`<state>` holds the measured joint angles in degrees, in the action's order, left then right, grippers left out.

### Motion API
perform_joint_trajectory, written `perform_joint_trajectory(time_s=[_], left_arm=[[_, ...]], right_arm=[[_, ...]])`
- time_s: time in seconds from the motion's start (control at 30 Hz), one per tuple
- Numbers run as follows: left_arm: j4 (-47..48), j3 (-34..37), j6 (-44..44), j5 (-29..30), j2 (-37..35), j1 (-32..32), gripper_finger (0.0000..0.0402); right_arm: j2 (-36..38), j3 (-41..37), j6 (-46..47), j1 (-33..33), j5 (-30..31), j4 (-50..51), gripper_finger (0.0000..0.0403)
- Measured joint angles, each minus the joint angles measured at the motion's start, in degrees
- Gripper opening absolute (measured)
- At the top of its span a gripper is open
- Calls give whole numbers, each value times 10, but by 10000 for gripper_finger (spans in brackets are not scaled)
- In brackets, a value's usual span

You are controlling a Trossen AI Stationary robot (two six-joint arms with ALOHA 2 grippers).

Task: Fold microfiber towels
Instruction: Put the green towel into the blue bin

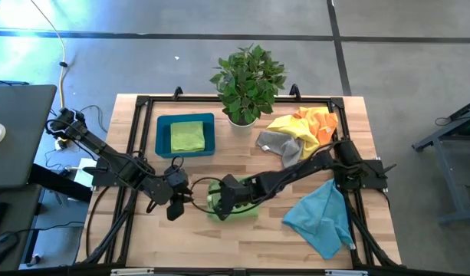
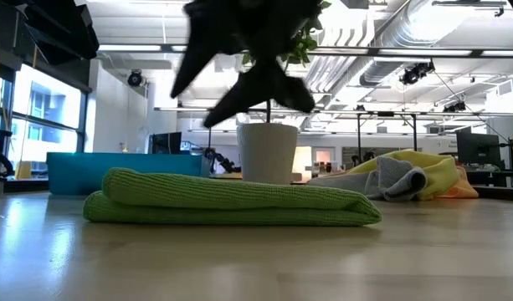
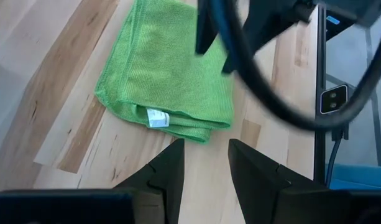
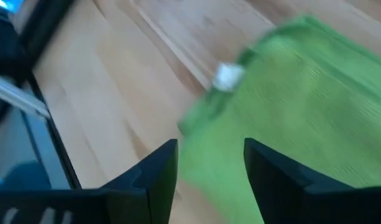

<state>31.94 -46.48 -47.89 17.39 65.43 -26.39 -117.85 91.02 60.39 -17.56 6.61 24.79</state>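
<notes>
**High view: right gripper over a folded green towel at table centre-front**

High view first. We see the folded lime-green towel (image 1: 236,207) lying flat on the wooden table (image 1: 242,245), front-centre, mostly hidden under the right arm. The right gripper (image 1: 221,198) sits directly over it; the left gripper (image 1: 175,205) hangs just beside its left edge. In the low view the towel (image 2: 231,199) is a flat, doubled bundle resting on the tabletop, with dark arm parts above it, apart from the cloth.

Left wrist view: the fingers (image 3: 165,177) are spread with a clear gap, holding nothing, and the towel (image 3: 171,74) lies ahead with its white label (image 3: 156,117) at the folded edge. Right wrist view: the fingers (image 4: 154,174) are also spread and empty, with the towel (image 4: 289,118) and its label (image 4: 227,76) blurred just past them.

Other towels:
- A second lime-green towel (image 1: 187,136), folded, lies inside the blue tray (image 1: 162,142) at back left.
- A yellow towel (image 1: 292,126), an orange towel (image 1: 320,121) and a grey towel (image 1: 284,146) are crumpled together in a heap at back right.
- A teal-blue towel (image 1: 323,218) lies loose at front right, partly under the right arm.

A potted plant (image 1: 246,80) in a white pot stands at back centre, between the tray and the heap.
</notes>
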Motion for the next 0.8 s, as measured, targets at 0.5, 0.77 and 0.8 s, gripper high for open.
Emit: perform_joint_trajectory(time_s=[0.5,0.77,0.8], left_arm=[[3,0,-66,32,20,1,115],[2,1,-169,27,118,28,115],[-8,1,-180,17,132,33,115]], right_arm=[[79,-1,-7,12,-11,398,151],[135,-164,24,14,-58,338,145],[149,-196,42,14,-65,310,144]])
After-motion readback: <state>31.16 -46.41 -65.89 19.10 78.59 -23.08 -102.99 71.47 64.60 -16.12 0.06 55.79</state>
